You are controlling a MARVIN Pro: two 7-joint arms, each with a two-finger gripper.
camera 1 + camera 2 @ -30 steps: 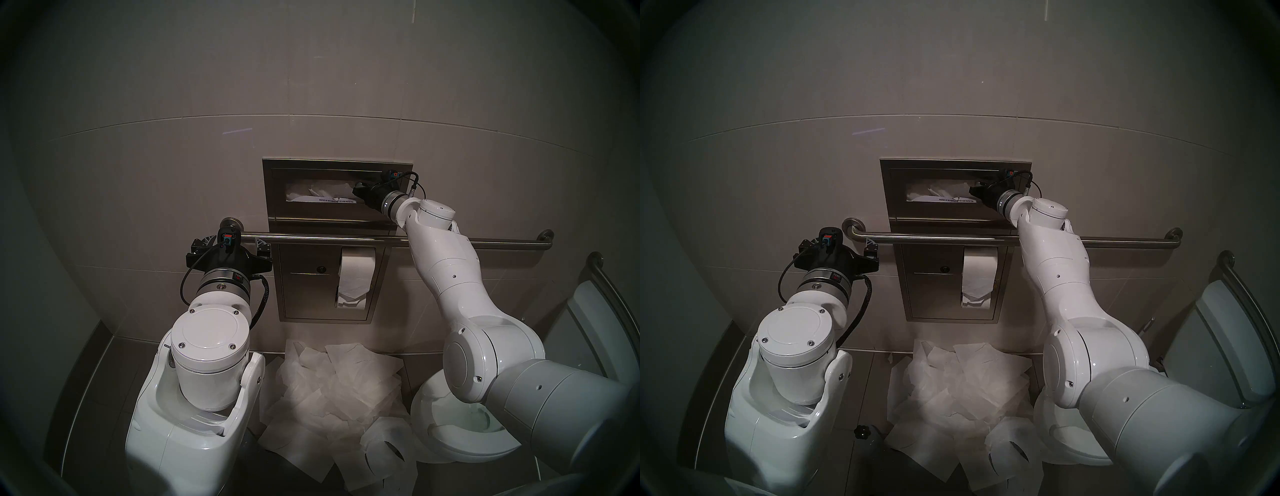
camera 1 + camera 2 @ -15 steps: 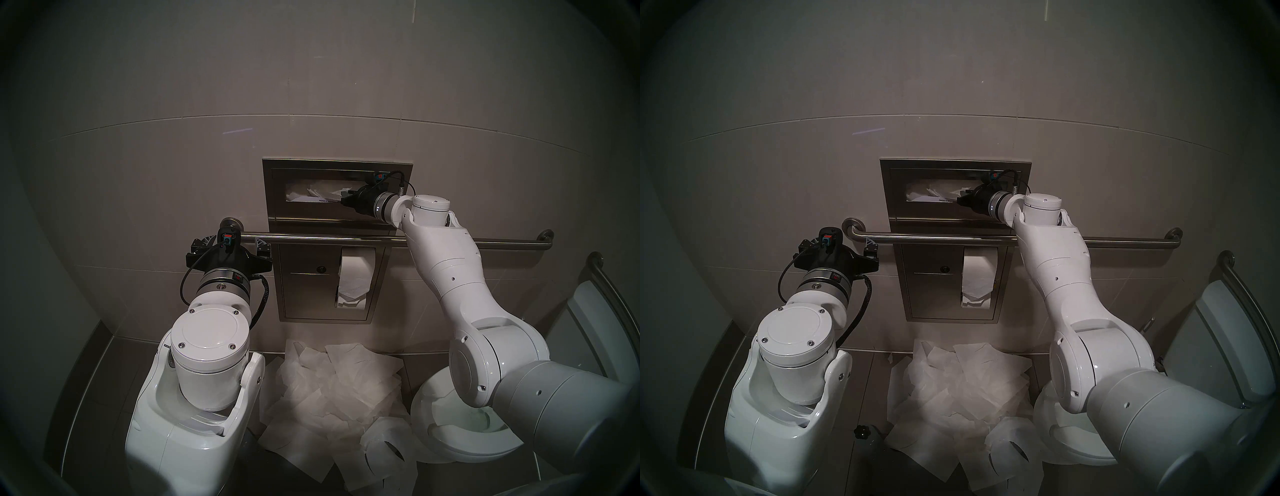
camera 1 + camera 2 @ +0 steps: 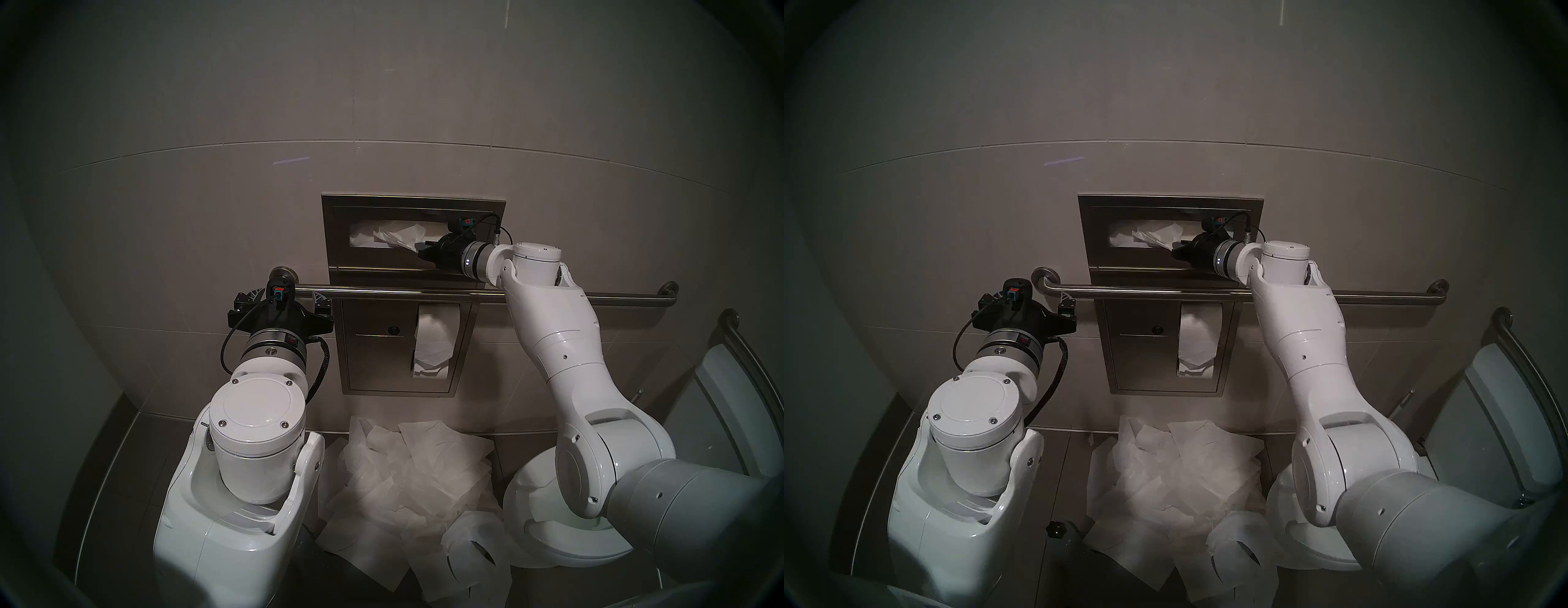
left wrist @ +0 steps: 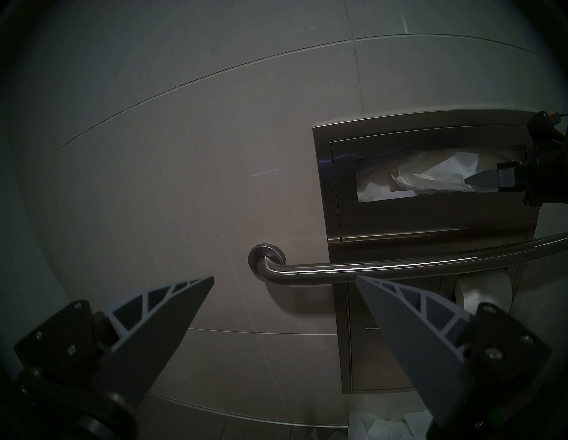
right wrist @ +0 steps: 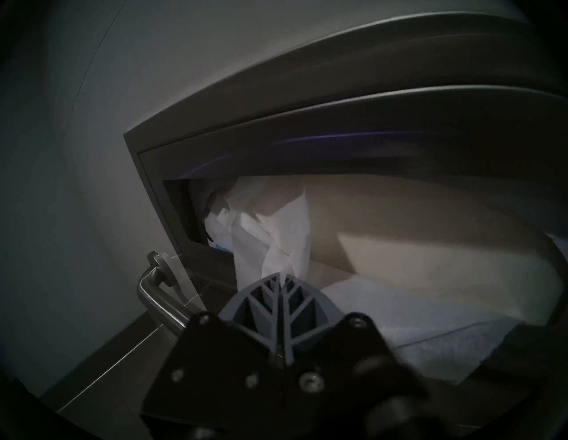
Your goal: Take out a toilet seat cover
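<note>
A crinkled white toilet seat cover [image 3: 399, 235] [image 3: 1157, 234] sticks out of the slot of the steel wall dispenser [image 3: 335, 259]. My right gripper [image 3: 421, 251] [image 3: 1175, 250] is at the slot's right part, shut on a pinched corner of that sheet. The right wrist view shows the seat cover [image 5: 276, 242] rising from the closed fingertips of my right gripper [image 5: 281, 274]. From the left wrist, the same sheet [image 4: 436, 173] shows at the tip of the right gripper [image 4: 470, 179]. My left gripper [image 3: 284, 297] [image 4: 285, 278] hangs open and empty, left of the dispenser by the grab bar's end.
A steel grab bar [image 3: 382, 292] runs across the wall under the dispenser. Below it a toilet-paper roll [image 3: 437, 335] sits in a second steel panel. Several loose seat covers [image 3: 407, 475] lie heaped on the floor. The toilet [image 3: 534, 552] stands at the right.
My right gripper moved left along the slot and then drew a little away from it. The seat cover now bulges further out of the slot. The left arm stayed still.
</note>
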